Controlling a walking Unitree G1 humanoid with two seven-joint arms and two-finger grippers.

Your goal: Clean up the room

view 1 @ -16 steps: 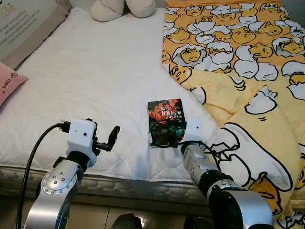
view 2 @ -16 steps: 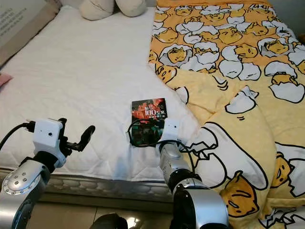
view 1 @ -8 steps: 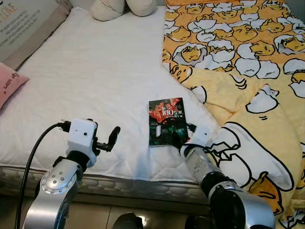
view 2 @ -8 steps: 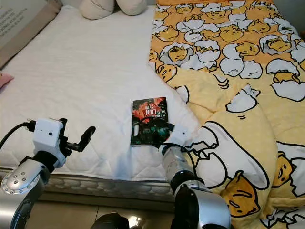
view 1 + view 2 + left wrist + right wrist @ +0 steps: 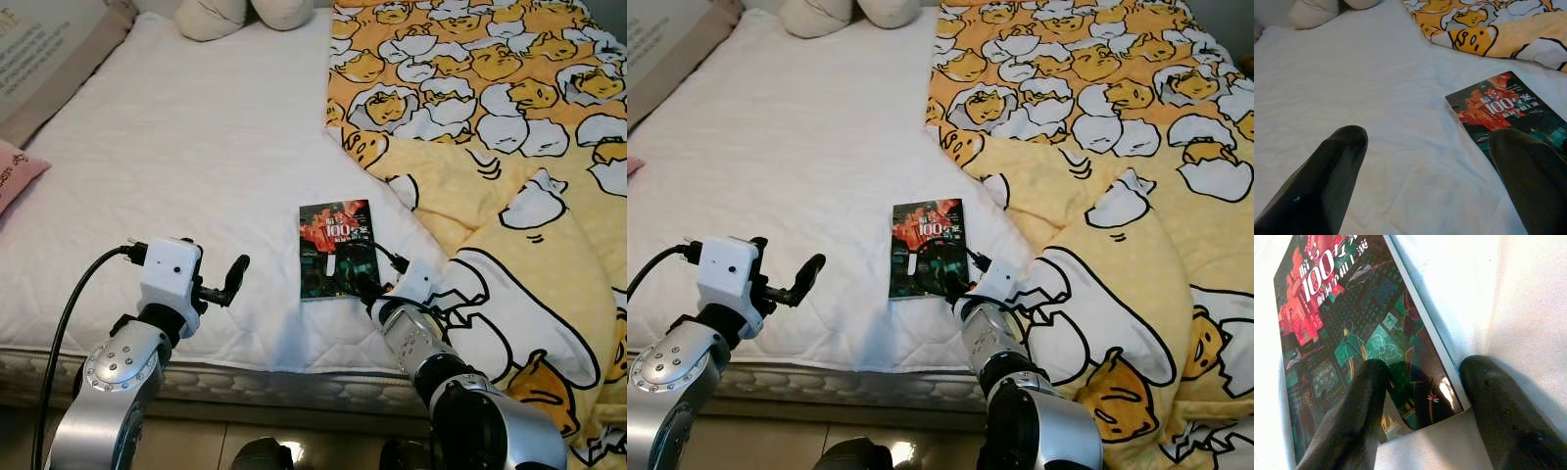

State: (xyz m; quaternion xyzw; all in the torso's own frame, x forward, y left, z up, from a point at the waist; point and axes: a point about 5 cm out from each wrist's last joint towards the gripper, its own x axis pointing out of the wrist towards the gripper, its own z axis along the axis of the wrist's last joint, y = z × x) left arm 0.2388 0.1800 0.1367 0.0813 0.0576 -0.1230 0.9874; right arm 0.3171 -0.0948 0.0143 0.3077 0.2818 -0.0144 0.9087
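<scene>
A dark book (image 5: 335,249) with a red and green cover and "100" printed on it lies flat on the white mattress (image 5: 186,147), close to the front edge. My right gripper (image 5: 364,280) is open at the book's near right corner. In the right wrist view one finger (image 5: 1359,396) rests on the book (image 5: 1347,333), and the other finger (image 5: 1493,396) lies on the sheet just beside the book's edge. My left gripper (image 5: 233,279) hovers open over bare sheet to the left of the book. The left wrist view has the book (image 5: 1503,107) just beyond one fingertip (image 5: 1528,171).
A yellow blanket (image 5: 509,147) printed with egg characters covers the bed's right half, and its edge lies just right of the book. Pillows (image 5: 211,15) sit at the head, with a beige cushion (image 5: 39,49) and a pink cushion (image 5: 15,171) at the left. The mattress edge (image 5: 245,357) drops to the floor.
My right wrist has turned and shifted from over the book's near edge to its near right corner, fingers now at the corner. The left arm has held still. The view shifted slightly.
</scene>
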